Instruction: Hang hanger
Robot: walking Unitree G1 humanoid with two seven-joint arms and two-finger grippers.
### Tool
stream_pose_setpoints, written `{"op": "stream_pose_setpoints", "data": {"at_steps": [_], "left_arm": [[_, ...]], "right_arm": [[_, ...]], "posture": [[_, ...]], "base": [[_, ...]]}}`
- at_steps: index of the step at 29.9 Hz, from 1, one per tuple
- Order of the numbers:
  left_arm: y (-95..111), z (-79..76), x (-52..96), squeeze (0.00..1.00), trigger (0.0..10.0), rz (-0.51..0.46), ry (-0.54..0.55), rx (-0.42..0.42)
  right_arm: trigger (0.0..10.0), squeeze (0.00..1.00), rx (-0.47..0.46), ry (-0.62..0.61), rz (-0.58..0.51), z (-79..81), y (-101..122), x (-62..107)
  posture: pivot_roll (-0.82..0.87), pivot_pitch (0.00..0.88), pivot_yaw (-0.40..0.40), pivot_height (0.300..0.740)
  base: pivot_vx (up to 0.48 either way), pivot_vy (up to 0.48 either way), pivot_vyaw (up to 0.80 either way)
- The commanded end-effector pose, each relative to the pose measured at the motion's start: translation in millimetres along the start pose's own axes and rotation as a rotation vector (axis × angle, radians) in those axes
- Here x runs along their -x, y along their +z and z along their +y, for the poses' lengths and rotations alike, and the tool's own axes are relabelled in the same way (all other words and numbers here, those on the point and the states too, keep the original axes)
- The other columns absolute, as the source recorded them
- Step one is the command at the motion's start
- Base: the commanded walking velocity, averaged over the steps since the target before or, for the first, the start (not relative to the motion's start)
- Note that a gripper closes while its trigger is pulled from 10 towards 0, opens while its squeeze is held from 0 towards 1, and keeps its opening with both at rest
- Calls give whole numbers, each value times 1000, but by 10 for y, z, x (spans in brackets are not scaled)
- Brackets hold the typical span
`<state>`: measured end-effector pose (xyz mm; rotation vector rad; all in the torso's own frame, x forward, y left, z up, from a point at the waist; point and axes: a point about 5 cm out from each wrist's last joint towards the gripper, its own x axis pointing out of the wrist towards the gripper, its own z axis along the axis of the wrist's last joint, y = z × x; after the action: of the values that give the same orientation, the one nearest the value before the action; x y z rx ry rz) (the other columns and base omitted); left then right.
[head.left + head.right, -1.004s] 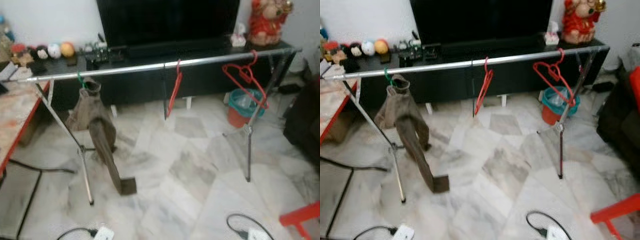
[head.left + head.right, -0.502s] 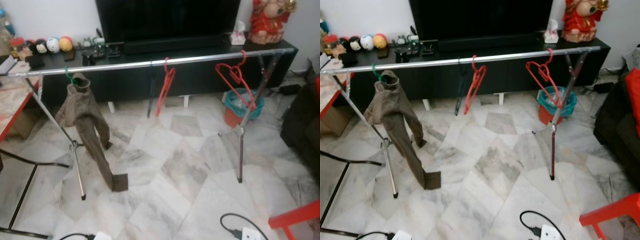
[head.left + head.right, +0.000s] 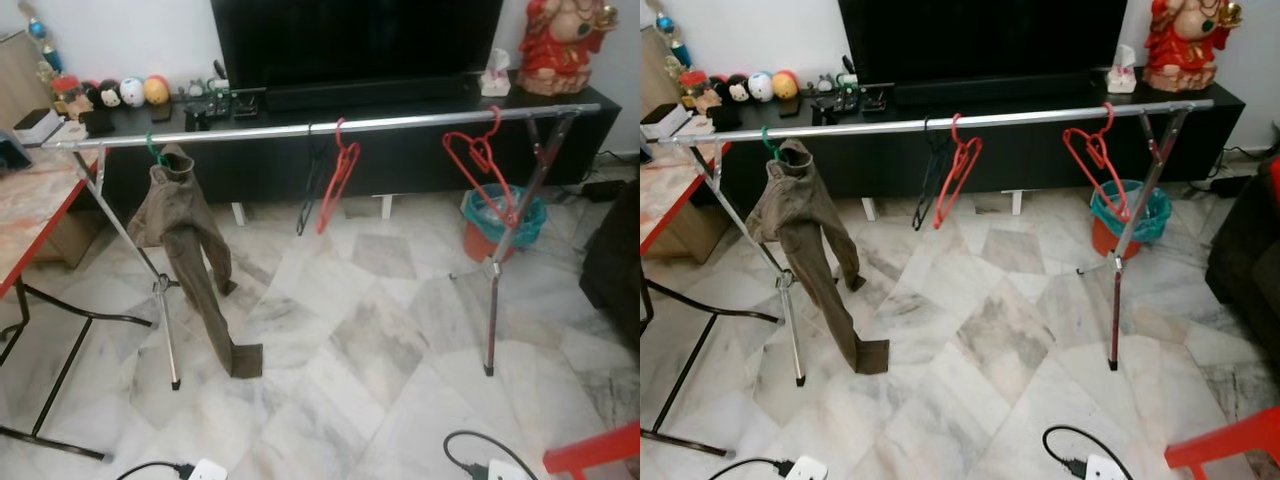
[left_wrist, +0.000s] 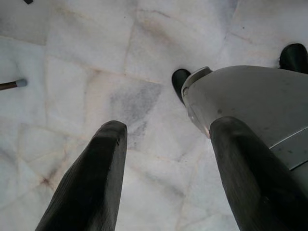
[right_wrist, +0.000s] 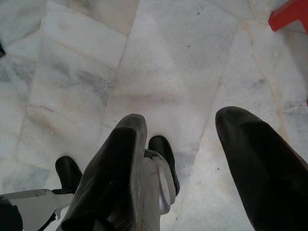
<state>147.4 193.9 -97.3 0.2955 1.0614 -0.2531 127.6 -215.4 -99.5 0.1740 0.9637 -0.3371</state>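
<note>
Left eye view. Orange-red bin [image 3: 503, 212] lined with a teal plastic bag on the marble floor [image 3: 380, 330], just behind the right leg of the clothes rail [image 3: 320, 128]; the contents of the bin cannot be made out. Rail: one long silver bar on crossed legs, in front of a black TV cabinet [image 3: 400, 150]. Four hangers on the bar: green hanger [image 3: 155, 152] near the left end, carrying brown trousers [image 3: 190, 255] whose one leg reaches the floor; red hanger [image 3: 337, 185] at the middle, bare, turned edge-on; second red hanger [image 3: 480, 165] near the right end, bare, tilted. A black hanger [image 3: 310, 190] hangs just beside the middle red one. Desk [image 3: 30, 215] with red edge at the left.

Right eye view. Same scene. Red figurine [image 3: 1185, 45] on the cabinet's right end; small round toys [image 3: 740, 88] on its left end. White block [image 3: 805, 468] with cable on each of the robot's own arms in front.

Left wrist view. Left tool [image 4: 166, 159] hanging over the marble floor, fingers wide apart, holding nothing.

Right wrist view. Right tool [image 5: 192, 159] likewise over the floor, fingers wide apart, holding nothing.
</note>
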Motion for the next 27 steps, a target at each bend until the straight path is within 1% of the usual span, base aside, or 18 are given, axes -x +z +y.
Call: {"op": "stream_pose_setpoints", "data": {"at_steps": [1,16,21,23,25,27], "left_arm": [[-21,43,9,0,10000,10,13,-7],[-22,44,9,0,10000,11,11,-7],[-14,47,8,0,10000,12,9,-42],[-15,47,8,0,10000,12,10,-41],[-23,46,9,0,10000,13,12,-15],[-22,48,9,0,10000,15,13,-26]], "right_arm": [[10000,0,3,-1,13,-4,-20,3],[10000,0,14,10,10,21,-5,-2],[10000,0,16,11,11,17,-9,-1],[10000,0,16,11,13,14,-13,0],[10000,0,17,11,15,14,-17,1],[10000,0,15,11,16,14,-21,2]], "posture": [[-79,10,59,740],[-79,12,59,740],[-79,11,59,740],[-78,12,59,740],[-79,13,59,740],[-78,12,59,740]], "base": [[0,0,-788],[0,0,-774],[0,0,-763],[0,-371,-756],[0,0,-763],[0,0,-763]]}}
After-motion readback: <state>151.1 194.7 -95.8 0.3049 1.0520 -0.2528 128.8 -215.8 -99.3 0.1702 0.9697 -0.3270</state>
